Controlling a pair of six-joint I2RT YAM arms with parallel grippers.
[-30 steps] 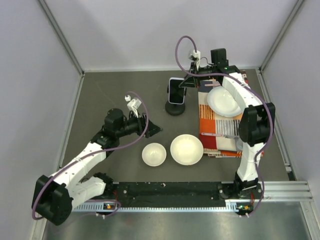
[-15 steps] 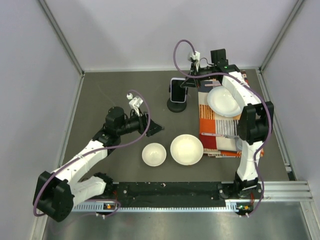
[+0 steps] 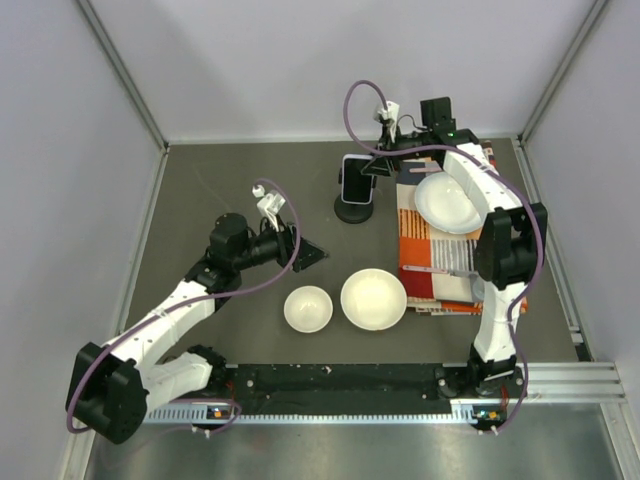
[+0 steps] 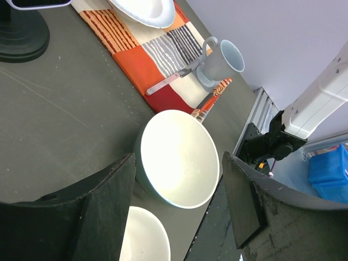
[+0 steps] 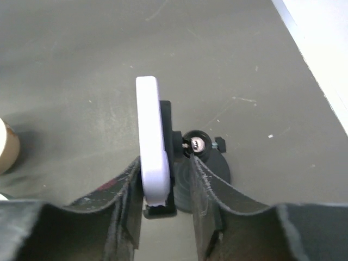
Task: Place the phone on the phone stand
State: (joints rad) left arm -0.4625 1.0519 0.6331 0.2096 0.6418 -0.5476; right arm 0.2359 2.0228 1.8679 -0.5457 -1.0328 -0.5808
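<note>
The phone stands upright in the clamp cradle of the black phone stand at the back middle of the table. In the right wrist view the phone shows edge-on, its lower edge in the cradle of the stand. My right gripper straddles phone and cradle. Its left finger lies against the phone and a gap shows between its right finger and the cradle back. In the top view the right gripper is just right of the phone. My left gripper is open and empty above the bowls.
Two white bowls sit at the front middle. An orange patterned mat on the right holds a white plate, a piece of cutlery and a mug.
The phone, stand and right gripper shifted slightly toward the back right. The left gripper barely moved.
</note>
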